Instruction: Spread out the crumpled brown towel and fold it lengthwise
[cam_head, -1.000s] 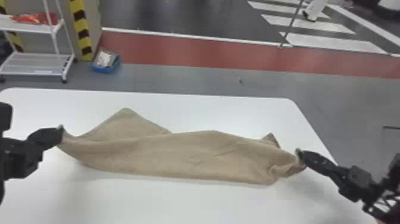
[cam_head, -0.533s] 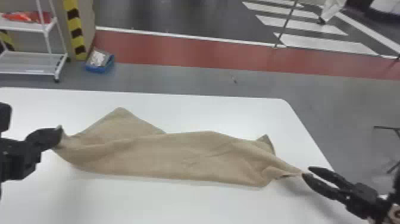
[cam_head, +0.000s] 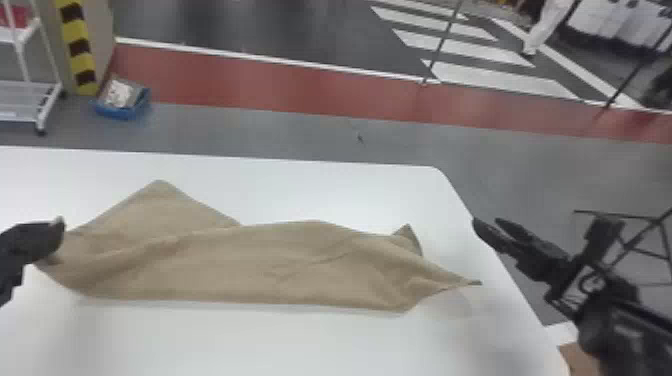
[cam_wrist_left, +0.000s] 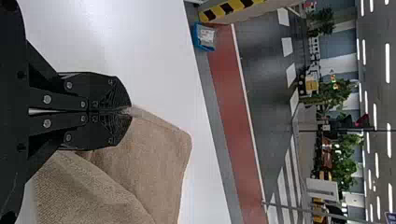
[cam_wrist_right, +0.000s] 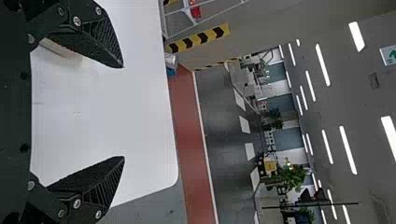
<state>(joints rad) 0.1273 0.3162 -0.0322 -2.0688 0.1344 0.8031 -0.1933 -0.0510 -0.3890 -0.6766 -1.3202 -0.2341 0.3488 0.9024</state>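
Observation:
In the head view, my left gripper (cam_head: 61, 235) is at the brown towel's left end, and my right gripper (cam_head: 484, 220) stands open over the table's right edge, apart from the cloth. The brown towel (cam_head: 280, 265) lies as a long, wrinkled strip, with one corner pointing to the far side at left and a thin tip at right. The left wrist view has my left gripper (cam_wrist_left: 130, 111) shut on a corner of the towel (cam_wrist_left: 149, 154). My right gripper (cam_wrist_right: 123, 112) has widely parted fingers with nothing between them in the right wrist view.
The white table (cam_head: 300, 340) carries the towel, its right edge running below my right gripper. Past the far edge, a blue box (cam_head: 122, 102) sits on the floor near a white wheeled rack (cam_head: 30, 102). A black metal frame stands right of the table.
My right gripper has opened, let go of the towel's right tip and moved away toward the far side. That tip now rests free. The left gripper has kept its hold.

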